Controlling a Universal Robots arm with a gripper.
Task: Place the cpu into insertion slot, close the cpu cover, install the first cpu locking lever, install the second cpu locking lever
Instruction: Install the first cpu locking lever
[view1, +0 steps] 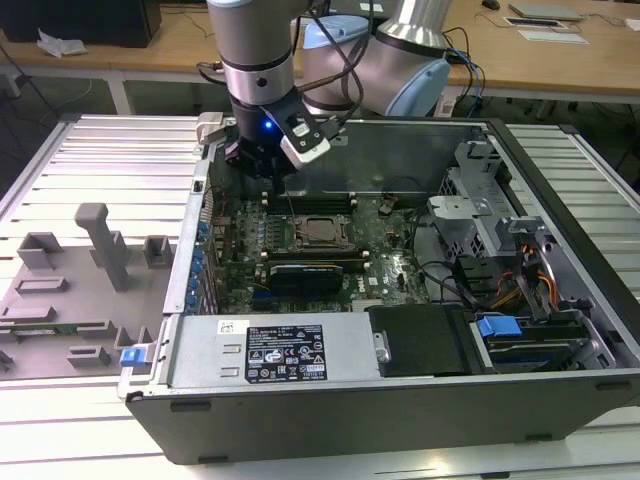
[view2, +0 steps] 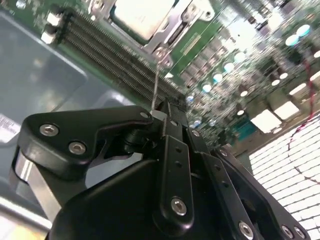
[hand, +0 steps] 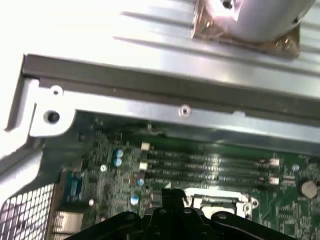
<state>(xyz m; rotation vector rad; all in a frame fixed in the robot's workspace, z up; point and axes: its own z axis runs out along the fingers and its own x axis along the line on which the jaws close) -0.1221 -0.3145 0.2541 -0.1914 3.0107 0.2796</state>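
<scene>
as a robot arm stands over an open computer case (view1: 300, 405), its gripper (view1: 278, 172) hangs above the green circuit board (view1: 392, 268), with the insertion slot (view1: 304, 228) at about five o'clock from it in the exterior view. the cpu (view1: 322, 232) sits in that slot, silvery top up. in the second wrist view the cpu cover (view2: 172, 29) appears to lie flat around the chip, so the first two steps look done.

the fingers (view2: 172, 150) are drawn together. a thin wire rod, judged to be a cpu locking lever (view2: 156, 80), runs from between them toward a corner of the socket, and the gripper looks clamped on it. which of the two levers this is cannot be told.

the rod stands up off the board rather than lying along the socket's edge, so its latching seems unfinished. the state of the other lever cannot be made out.

long memory slots (hand: 200, 165) run beside the socket, on its twelve o'clock side in the exterior view. grey fixture blocks (view1: 100, 240) stand on the ribbed table (view1: 110, 150) at nine o'clock from the case.
</scene>
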